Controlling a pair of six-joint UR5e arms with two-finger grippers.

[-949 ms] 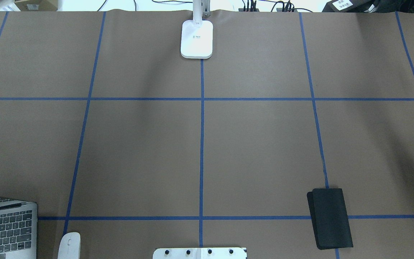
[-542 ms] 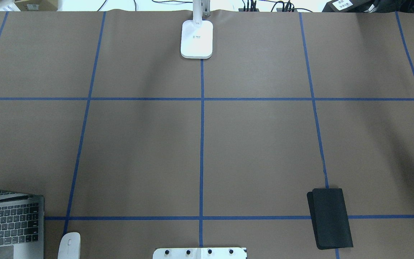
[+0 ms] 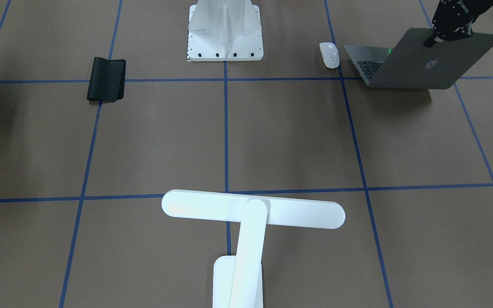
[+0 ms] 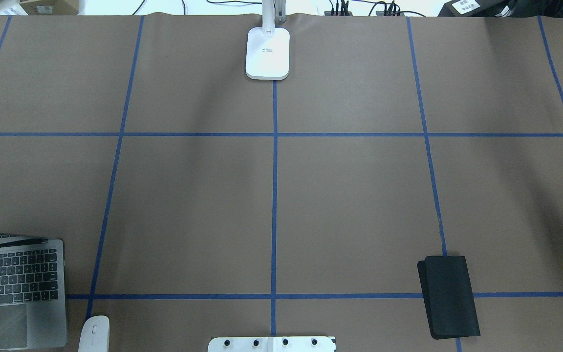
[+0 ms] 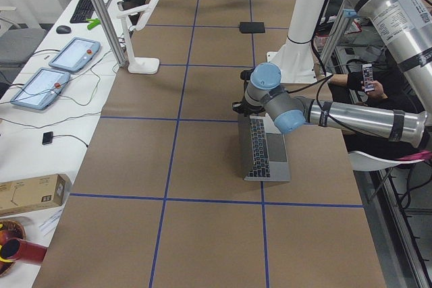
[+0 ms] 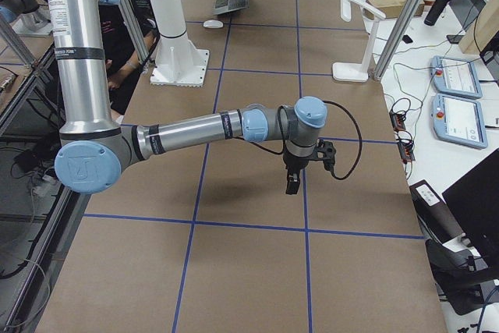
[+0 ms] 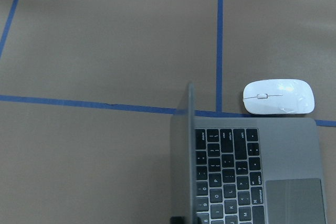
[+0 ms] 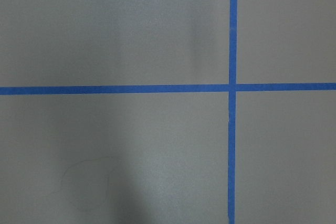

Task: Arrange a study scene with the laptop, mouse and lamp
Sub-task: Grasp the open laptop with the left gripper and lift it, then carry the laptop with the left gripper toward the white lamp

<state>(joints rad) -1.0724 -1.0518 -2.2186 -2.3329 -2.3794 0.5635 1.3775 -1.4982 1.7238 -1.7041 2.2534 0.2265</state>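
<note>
As left tool (image 3: 434, 39) grips one laptop (image 3: 422, 66), right tool (image 6: 292, 185) unclear

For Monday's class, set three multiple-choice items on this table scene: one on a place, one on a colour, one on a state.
1. Where does the small white oval mouse lie?
A. on a shelf
B. on the brown table, beside the space-grey metal laptop
C. on a chair

2. What colour are the tape lines on the table?
A. red
B. yellow
C. blue

3. How does the laptop's lid stand?
A. raised open
B. shut flat
C. taken off

Answers:
1 B, the front-facing view shows it on the table by the laptop's base.
2 C, every view shows blue lines.
3 A, the lid stands raised off the base.
</note>
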